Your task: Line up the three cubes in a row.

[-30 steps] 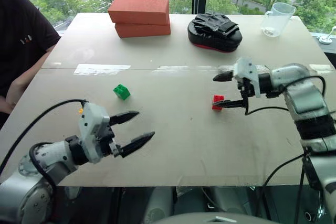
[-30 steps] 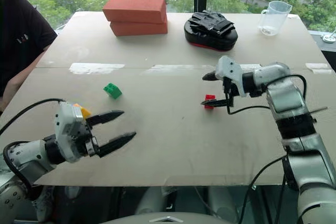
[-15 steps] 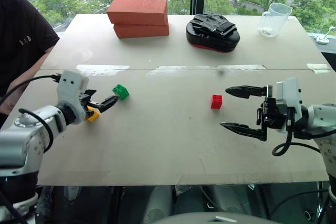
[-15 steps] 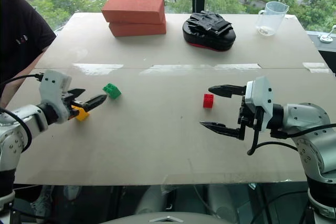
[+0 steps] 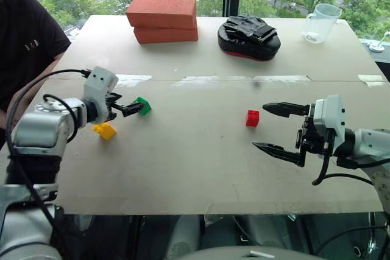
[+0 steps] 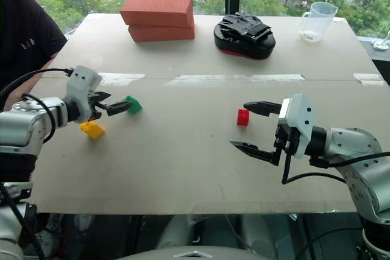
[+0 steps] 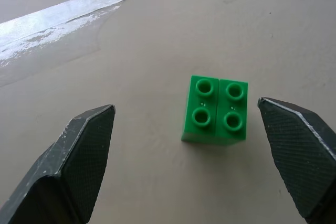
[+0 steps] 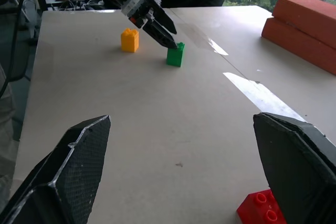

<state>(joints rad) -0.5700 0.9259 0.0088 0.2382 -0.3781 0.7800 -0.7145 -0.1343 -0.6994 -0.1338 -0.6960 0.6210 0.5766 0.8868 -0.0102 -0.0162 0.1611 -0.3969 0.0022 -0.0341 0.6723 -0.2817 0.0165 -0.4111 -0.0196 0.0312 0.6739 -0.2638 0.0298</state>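
The green cube (image 5: 144,105) sits left of the table's middle, and my left gripper (image 5: 130,105) is open right at it. In the left wrist view the green cube (image 7: 215,109) lies just beyond the gap between the spread fingers, nearer one finger (image 7: 299,150). Close by, nearer me, lies the yellow cube (image 5: 105,130). The red cube (image 5: 252,118) stands alone right of centre. My right gripper (image 5: 263,127) is open and empty, hovering just right of the red cube and apart from it.
Two stacked orange-red bricks (image 5: 161,19), a black padded glove (image 5: 248,38) and a clear jug (image 5: 321,21) line the far edge. A person in a black shirt (image 5: 24,47) sits at the left side. Tape strips (image 5: 131,80) cross the table.
My left gripper swung from the near edge forward, past the yellow cube, up to the green cube. My right gripper drew back from the red cube, leaving it standing.
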